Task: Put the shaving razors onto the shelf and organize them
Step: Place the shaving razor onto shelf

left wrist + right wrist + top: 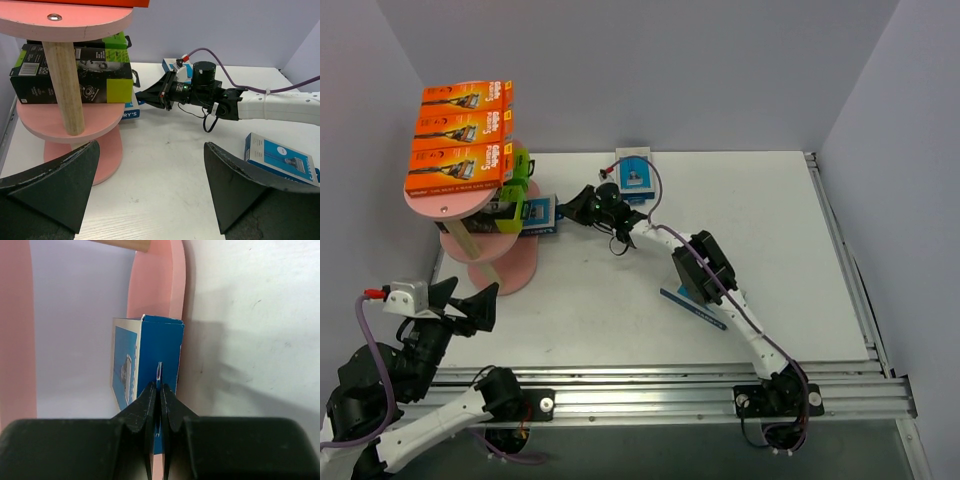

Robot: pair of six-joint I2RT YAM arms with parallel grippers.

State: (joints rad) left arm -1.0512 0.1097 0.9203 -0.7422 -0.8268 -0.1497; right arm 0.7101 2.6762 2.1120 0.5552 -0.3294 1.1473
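the right gripper (pixel 160 386) is pinched tight on the thin tab of a blue pack (pixel 159 347), holding it edge-on at the 3 o'clock side of the shelf (pixel 510 268), likely to slide it in, while the left gripper (pixel 468 297) hovers wide open at 7 o'clock, clear of it.

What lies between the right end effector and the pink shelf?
A blue razor pack lies there, one end at the shut right end effector, the other tucked under a board of the pink shelf. The top external view shows it.
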